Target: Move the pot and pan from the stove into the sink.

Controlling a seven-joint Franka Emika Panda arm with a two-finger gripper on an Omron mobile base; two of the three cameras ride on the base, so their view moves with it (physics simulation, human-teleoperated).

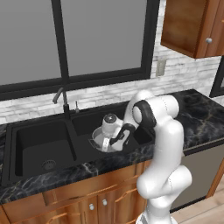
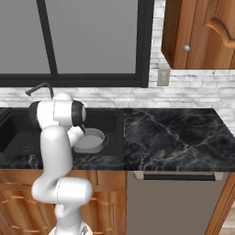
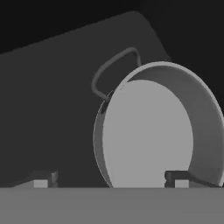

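i've got the pot [image 1: 101,139] sitting in the right basin of the sink [image 1: 26,131], pincer [image 3: 111,179] spread wide and released above it. by my reckoning the pan is left to fetch.

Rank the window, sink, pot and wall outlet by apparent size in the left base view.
1. Window
2. Sink
3. Pot, partly hidden by the arm
4. Outlet
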